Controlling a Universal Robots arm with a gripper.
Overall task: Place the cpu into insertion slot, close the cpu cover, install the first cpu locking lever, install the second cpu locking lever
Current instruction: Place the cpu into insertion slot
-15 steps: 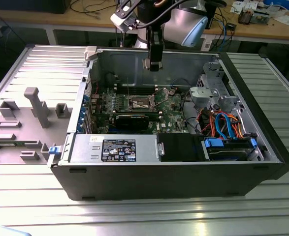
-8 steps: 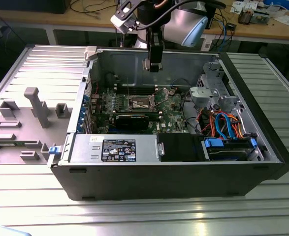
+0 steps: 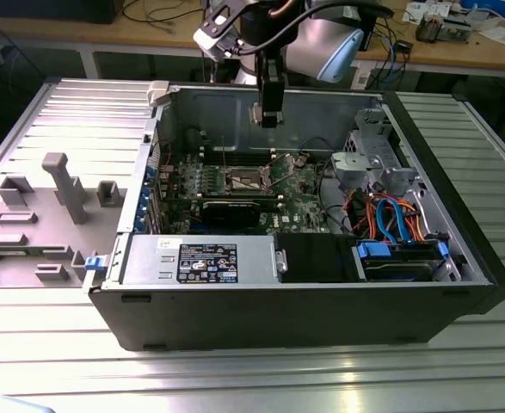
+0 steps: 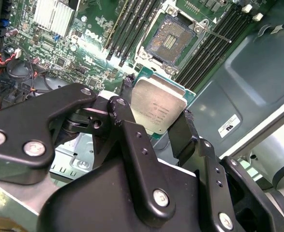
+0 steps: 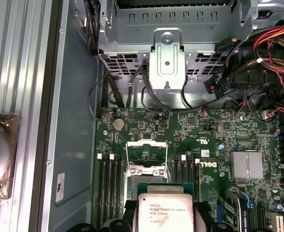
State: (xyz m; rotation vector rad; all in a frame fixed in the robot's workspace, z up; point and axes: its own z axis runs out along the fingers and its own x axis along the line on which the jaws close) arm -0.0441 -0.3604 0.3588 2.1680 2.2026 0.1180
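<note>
My gripper [image 3: 267, 114] hangs above the open computer case, shut on the cpu [image 4: 158, 108], a flat square chip with a dull silver top. Black fingers [image 4: 123, 116] press on two opposite edges of the chip, which is also in the first wrist view [image 5: 163, 212]. The insertion slot [image 4: 173, 41] lies bare on the green board a little beyond the chip, its dark contact field showing [image 5: 145, 154]. The cpu cover [image 5: 146, 170] stands raised at the slot's edge nearest the chip. A thin locking lever [image 4: 214, 33] sticks out beside the slot. The slot sits mid-board [image 3: 243, 181].
Black memory slots [image 4: 132, 24] flank the socket on both sides. A finned heat sink [image 5: 247, 165] and a long black graphics card [image 3: 230, 211] lie nearby. Coloured cables [image 3: 381, 211], a drive cage [image 3: 368, 159] and the power supply [image 3: 200, 258] line the case. A grey fixture [image 3: 63, 185] stands on the exterior view's left.
</note>
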